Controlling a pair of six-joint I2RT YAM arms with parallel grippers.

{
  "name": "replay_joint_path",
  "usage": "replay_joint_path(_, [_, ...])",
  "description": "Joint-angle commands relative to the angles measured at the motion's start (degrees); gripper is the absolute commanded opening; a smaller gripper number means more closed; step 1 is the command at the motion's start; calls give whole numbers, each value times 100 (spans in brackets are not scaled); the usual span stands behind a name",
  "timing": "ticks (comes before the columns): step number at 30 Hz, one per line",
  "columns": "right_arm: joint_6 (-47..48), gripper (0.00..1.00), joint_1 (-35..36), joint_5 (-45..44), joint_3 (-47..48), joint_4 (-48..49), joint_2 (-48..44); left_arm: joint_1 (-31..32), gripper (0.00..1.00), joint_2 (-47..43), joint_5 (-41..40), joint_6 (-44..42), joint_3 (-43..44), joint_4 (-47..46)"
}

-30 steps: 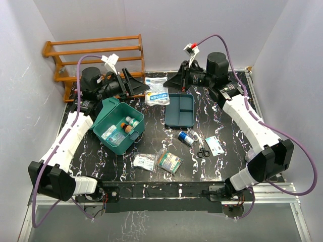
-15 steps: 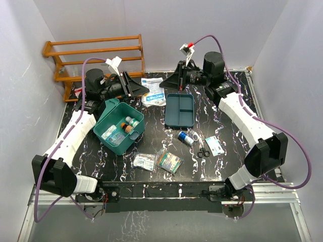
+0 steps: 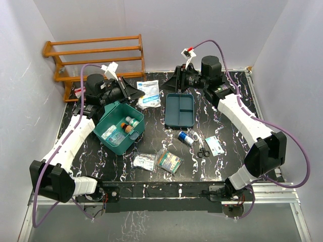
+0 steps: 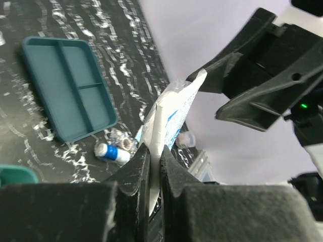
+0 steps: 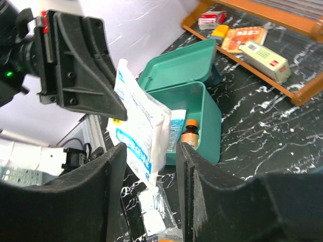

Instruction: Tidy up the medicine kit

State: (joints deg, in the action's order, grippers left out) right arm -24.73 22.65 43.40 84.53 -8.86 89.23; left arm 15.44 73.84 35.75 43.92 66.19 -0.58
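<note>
Well, I see bottles (image 3: 130, 125) in the open medicine kit (image 3: 108, 109); left gripper (image 4: 151, 161) clamps a blue-printed pouch (image 4: 169, 111), right gripper (image 5: 150, 156) gapes.

Left end effector (image 4: 153, 154) pinching white packet (image 4: 171, 111); divided tray (image 4: 68, 88) beyond.

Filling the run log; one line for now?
left gripper shut on white pouch | right gripper open | medicine kit lid open, pouch not yet inside
</note>
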Motion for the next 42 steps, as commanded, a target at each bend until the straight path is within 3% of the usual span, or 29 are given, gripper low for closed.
replay_joint_path(1, [139, 50, 1, -877, 22, -177, -100, 2, 0, -616, -1463, -129, -4, 1088])
replay_joint_path(9, [-75, 52, 0, -1033, -284, -247, 11, 3, 0, -1085, -4019, 742, -31, 3577])
replay_joint_path(22, [-104, 52, 2, -1179, -509, -347, 191, -5, 0, -707, -5224, 1582, -98, 5146])
replay_joint_path(31, [41, 52, 2, -1315, -412, -520, 396, -3, 0, -61, -5064, 1804, -276, 5172])
replay_joint_path(42, [86, 52, 1, -1279, -446, -596, 390, -31, 0, 225, -4732, 2128, -919, 4423])
